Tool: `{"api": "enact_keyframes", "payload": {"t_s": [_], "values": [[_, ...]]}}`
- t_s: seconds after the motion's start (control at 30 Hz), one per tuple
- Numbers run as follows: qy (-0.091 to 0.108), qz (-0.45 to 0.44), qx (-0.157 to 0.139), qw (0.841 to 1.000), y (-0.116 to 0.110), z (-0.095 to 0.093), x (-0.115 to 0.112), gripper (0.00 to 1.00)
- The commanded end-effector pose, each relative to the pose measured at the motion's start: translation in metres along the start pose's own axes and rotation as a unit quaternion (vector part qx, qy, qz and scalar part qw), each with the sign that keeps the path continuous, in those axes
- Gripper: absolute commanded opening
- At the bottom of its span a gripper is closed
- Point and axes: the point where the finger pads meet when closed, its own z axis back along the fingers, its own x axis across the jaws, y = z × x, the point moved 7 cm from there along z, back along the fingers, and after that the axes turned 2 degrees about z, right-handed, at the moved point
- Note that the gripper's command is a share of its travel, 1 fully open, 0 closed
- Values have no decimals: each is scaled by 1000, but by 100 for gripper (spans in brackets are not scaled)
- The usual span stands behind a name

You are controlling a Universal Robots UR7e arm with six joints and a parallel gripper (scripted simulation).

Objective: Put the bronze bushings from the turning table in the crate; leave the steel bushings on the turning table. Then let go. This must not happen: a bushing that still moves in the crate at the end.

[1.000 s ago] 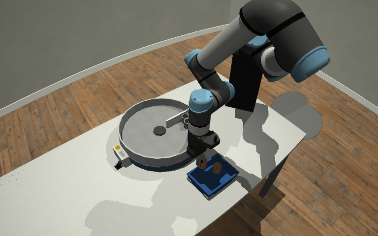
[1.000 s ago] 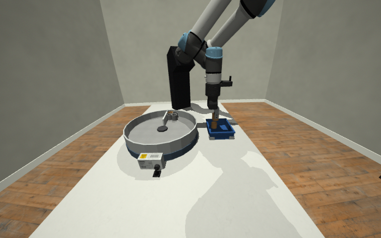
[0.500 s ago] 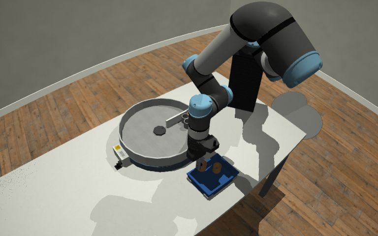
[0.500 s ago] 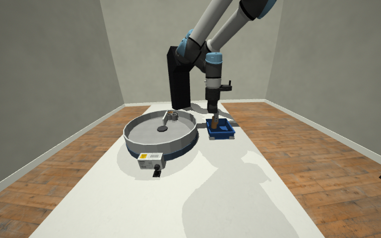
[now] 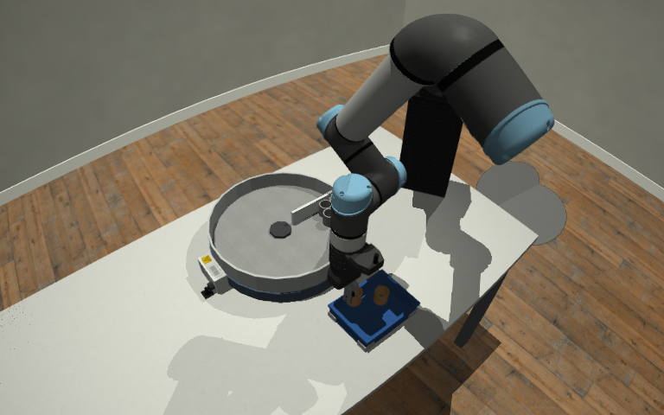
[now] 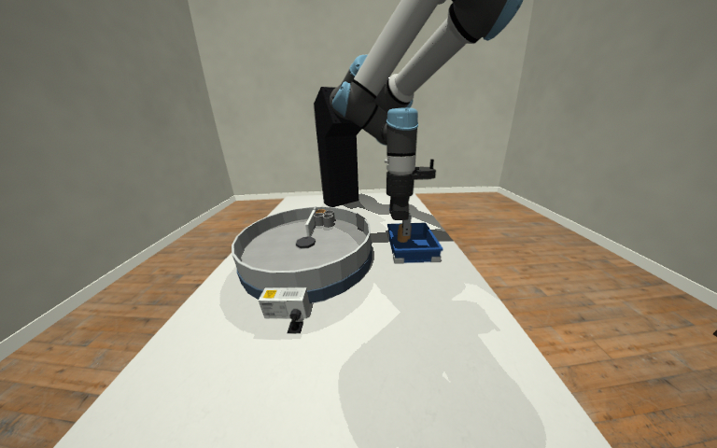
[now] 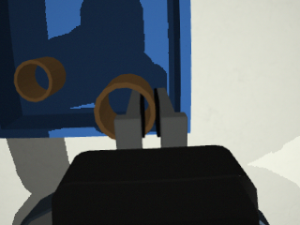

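The fingers (image 5: pixel 350 296) (image 6: pixel 406 234) pinch the held bronze bushing (image 5: pixel 355 296) (image 6: pixel 403 238) (image 7: pixel 99 110) by its wall, one inside the bore, in the crate (image 5: pixel 346 325) (image 6: pixel 417 255) (image 7: pixel 186 56). The second bronze bushing (image 5: pixel 381 295) (image 7: pixel 57 77) sits apart, toward ten o'clock in the wrist view. The metal probably handles stiff, fairly heavy and slick; round sides could roll. A wall grip suits it: seat it upright, open gently, lift straight so the inner finger doesn't drag it.

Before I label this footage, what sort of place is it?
Probably a robot test cell: an arm at a white table, with a turning table and a blue crate.
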Motion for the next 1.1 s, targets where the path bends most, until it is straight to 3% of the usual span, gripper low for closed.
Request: {"api": "enact_keyframes", "payload": {"t_s": [0.0,0.8,1.07], "values": [[-1,0,0,1000,0,-6,1,0],[-2,0,0,1000,1,-7,1,0],[-2,0,0,1000,1,-16,1,0]]}}
